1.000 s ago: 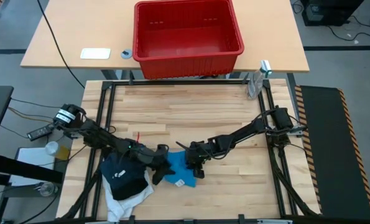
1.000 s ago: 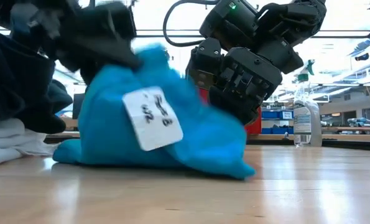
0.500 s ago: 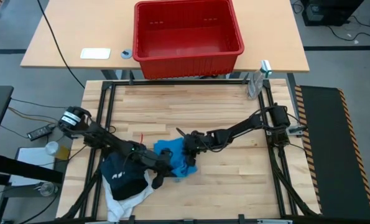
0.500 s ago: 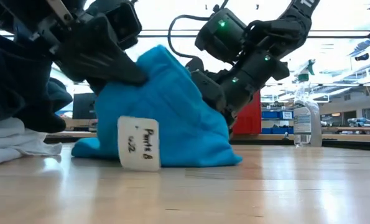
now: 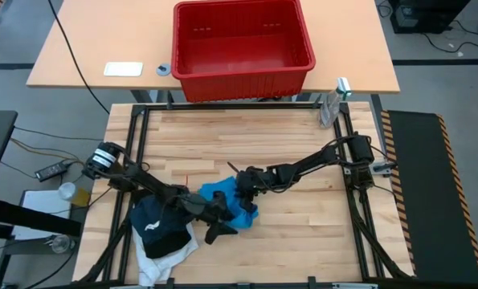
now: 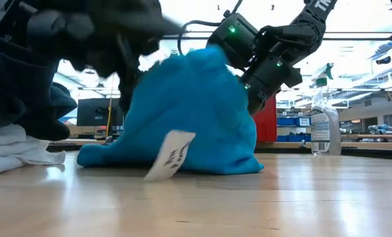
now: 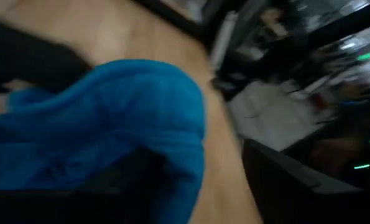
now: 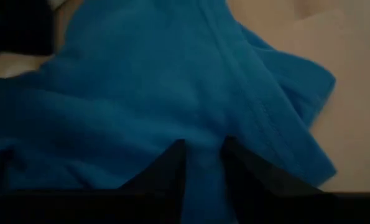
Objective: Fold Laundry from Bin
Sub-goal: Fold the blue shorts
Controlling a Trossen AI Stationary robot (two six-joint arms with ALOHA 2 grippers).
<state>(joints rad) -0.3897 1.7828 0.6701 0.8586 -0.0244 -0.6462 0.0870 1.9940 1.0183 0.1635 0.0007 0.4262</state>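
Some of the laundry looks loosely folded: the bin is empty, dark and white clothes sit stacked on the table. Right fingers pinch the blue garment; the left gripper beside it is released.

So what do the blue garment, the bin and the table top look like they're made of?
Blue garment: soft knit cloth, matte; it slumps and shows a stitched hem.
Bin: red plastic by the look, slightly glossy, ribbed moulded sides.
Table top: light wood strips, smooth; probably sealed butcher block.
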